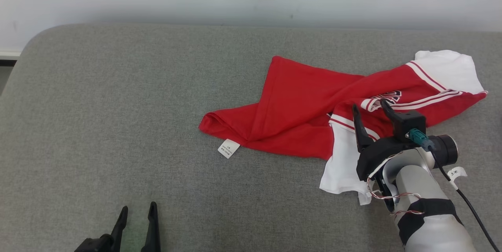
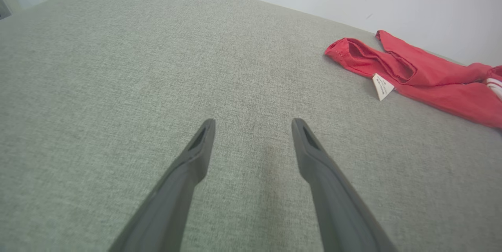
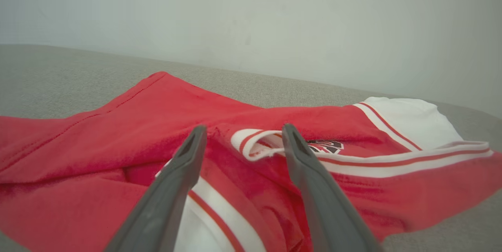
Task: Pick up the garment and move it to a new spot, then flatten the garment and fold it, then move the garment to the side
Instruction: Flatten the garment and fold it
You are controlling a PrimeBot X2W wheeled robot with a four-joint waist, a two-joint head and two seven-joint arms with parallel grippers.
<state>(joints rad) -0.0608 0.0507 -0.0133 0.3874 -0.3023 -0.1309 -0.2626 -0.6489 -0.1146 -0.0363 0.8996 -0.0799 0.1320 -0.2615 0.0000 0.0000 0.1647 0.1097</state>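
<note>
2 grippers with jaws apart and empty, left gripper [image 1: 139,206] low over bare grey surface [image 1: 117,107], right gripper [image 1: 368,104] over crumpled red-and-white garment [image 1: 298,107] lying at the surface's right, white label [image 1: 228,148] at its near edge

The print on the small white label [image 1: 228,148] is too small to read. The dark lettering [image 1: 392,96] on the shirt [image 1: 298,103] is half buried in a fold and unreadable. The right claw [image 1: 368,104] and its arm [image 1: 423,189] cover part of the near white sleeve [image 1: 341,165]; whether the tips touch cloth is unclear. The head view's near edge cuts off the left claw [image 1: 138,207]. In the left wrist view the shirt runs off the right edge.
</note>
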